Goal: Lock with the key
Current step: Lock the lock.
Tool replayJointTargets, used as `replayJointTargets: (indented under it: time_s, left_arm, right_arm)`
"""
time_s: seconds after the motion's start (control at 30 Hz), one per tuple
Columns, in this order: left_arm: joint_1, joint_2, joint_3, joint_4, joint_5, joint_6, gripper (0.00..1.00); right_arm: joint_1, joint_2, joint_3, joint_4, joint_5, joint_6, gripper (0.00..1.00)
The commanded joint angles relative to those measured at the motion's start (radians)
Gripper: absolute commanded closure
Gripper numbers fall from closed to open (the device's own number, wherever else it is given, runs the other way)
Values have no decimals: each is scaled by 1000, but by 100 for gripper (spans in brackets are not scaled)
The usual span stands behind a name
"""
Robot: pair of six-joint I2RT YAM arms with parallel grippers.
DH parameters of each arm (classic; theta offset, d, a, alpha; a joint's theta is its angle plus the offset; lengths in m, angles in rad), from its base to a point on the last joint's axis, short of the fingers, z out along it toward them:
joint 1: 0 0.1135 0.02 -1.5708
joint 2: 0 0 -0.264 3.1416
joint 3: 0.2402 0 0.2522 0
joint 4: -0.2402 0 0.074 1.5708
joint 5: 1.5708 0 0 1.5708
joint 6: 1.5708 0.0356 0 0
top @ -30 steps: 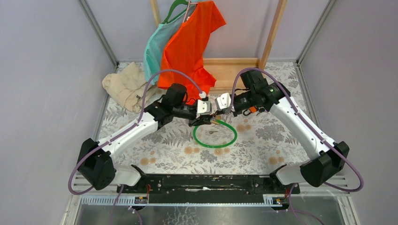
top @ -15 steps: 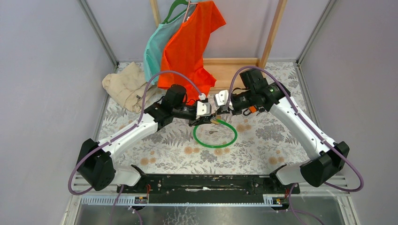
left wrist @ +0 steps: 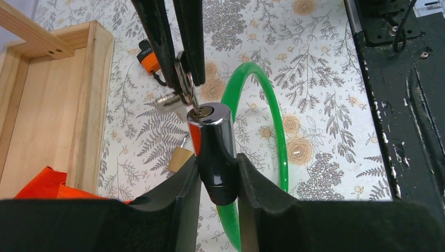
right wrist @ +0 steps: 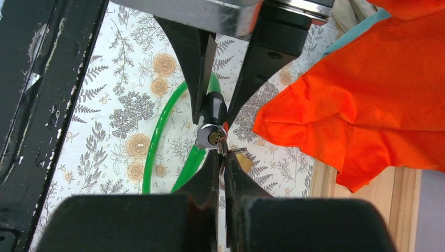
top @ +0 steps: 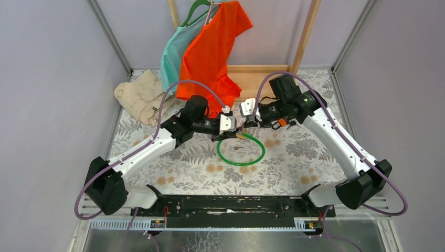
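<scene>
A robotics lab cell: grey panel walls [top: 47,79], aluminium frame [top: 110,37], black mounting rail [top: 231,203].

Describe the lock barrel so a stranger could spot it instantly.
Above the floral tablecloth hangs a green cable loop. At its far end, the left claw clamps a black barrel with a chrome keyhole cap. Unlike the brass padlock nearby, it's cylindrical.

Three garments are counted: one orange shirt [top: 210,47], one teal shirt [top: 172,58], one beige cloth [top: 139,95]. One green cable loop [top: 240,165], one chrome lock cylinder [left wrist: 212,142], one brass padlock [left wrist: 180,159], one metal key [left wrist: 148,56] and one wooden frame [top: 262,73] are registered. Two arms are mounted: left arm [top: 147,149], right arm [top: 341,142].
</scene>
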Motion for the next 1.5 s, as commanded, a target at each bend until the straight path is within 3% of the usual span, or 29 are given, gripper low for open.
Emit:
replayJointTargets:
  time_s: [0.0, 0.33, 0.57, 1.03, 1.23, 1.47]
  left_arm:
    - [-4, -19, -55, -162, -11, 51, 100]
    - [-4, -24, -57, -155, -23, 49, 100]
    - [13, -33, -34, -109, -35, -48, 100]
    - [255, -4, 230, -202, 223, -301, 100]
    - [263, -43, 237, -260, 171, -333, 100]
    - [285, -82, 274, -487, 19, -291, 100]
  right_arm:
    - [-39, -19, 80, -4, 157, 26, 100]
    - [-44, -24, 84, -27, 162, 92, 100]
    - [-52, -50, 56, 24, 174, 174, 100]
    - [-80, -123, -58, 200, 205, 410, 100]
    - [-81, -149, -85, 237, 168, 470, 100]
    - [-79, -215, -223, 393, 133, 555, 100]
